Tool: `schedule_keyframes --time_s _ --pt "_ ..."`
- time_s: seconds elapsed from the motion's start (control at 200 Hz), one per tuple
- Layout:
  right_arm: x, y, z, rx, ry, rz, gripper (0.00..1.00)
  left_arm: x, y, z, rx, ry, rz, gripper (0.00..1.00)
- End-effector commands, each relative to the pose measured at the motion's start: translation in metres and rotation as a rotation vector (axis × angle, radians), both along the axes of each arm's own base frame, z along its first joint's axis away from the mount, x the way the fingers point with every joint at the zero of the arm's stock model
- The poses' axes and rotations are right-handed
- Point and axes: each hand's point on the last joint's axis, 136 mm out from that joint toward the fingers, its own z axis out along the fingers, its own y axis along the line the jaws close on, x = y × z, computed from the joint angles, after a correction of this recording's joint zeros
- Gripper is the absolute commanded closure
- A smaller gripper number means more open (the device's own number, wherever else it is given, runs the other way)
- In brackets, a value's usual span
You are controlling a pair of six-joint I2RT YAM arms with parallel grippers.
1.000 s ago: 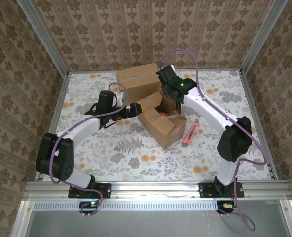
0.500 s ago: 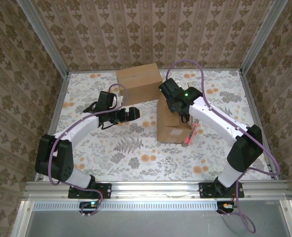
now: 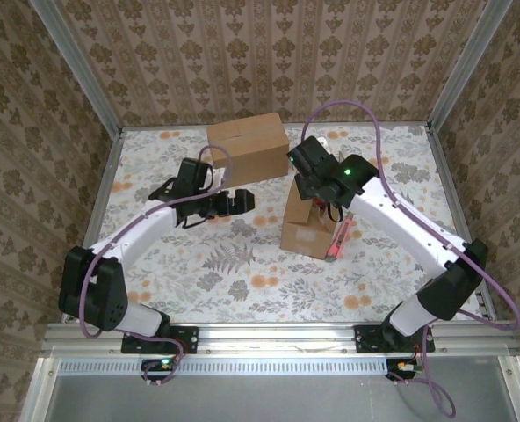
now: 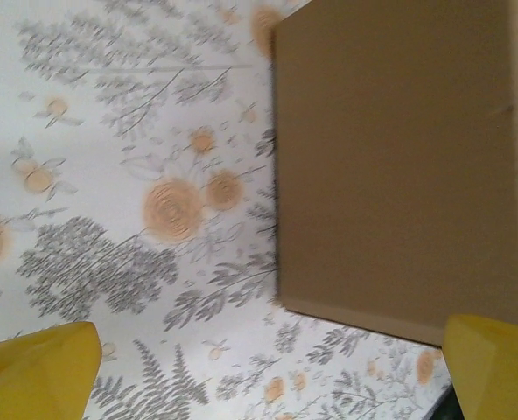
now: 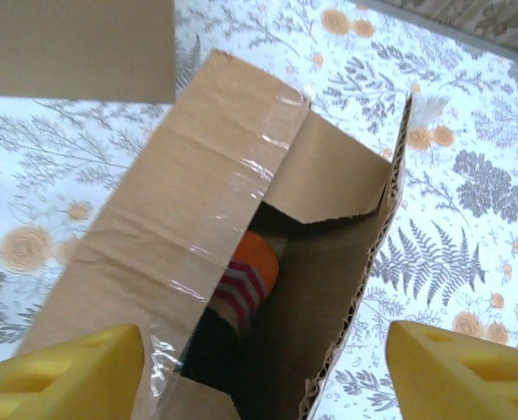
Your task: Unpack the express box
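Top view: the box (image 3: pixel 306 227), open, stands near the tabletop (image 3: pixel 198 272) centre, with the right gripper (image 3: pixel 320 195) over it and the left gripper (image 3: pixel 241 200) near its left side.

Left wrist: fingers (image 4: pixel 36 367) spread wide and empty, facing a cardboard face (image 4: pixel 399 166).

Right wrist: fingers (image 5: pixel 66 363) wide apart, straddling the box's open mouth and gripping nothing.

The left arm (image 3: pixel 137 231) and right arm (image 3: pixel 400 224) have glossy white links between black joint housings. A purple cable (image 3: pixel 348 104) runs along each. A green light (image 3: pixel 347 170) glows on the right wrist. The fingers (image 5: pixel 456 372) are yellow wedges. The base plates (image 3: pixel 159 336) are black.
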Motion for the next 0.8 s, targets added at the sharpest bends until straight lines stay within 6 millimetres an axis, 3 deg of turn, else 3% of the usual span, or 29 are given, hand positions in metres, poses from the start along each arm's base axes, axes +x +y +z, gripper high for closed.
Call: schedule_keyframes --time_s 0.0,0.18,0.305,0.56,0.795 --pt "-0.011 -0.011 0.021 0.044 -0.024 -0.068 0.22 -0.004 -0.015 0.034 -0.018 -0.079 -0.058 0.0" --pt "-0.01 -0.025 0.011 0.007 -0.009 -0.201 0.12 0.002 -0.03 0.048 -0.03 -0.104 -0.09 0.0" --pt "-0.006 -0.036 -0.007 -0.049 0.025 -0.293 0.06 0.005 -0.039 0.054 -0.047 -0.12 -0.109 0.0" --pt "0.001 -0.042 -0.046 -0.009 0.057 -0.384 0.11 0.01 -0.058 0.058 -0.063 -0.125 -0.144 0.0" --pt "-0.008 -0.056 -0.06 -0.001 0.077 -0.415 0.18 0.012 -0.096 0.063 -0.101 -0.139 -0.199 0.0"
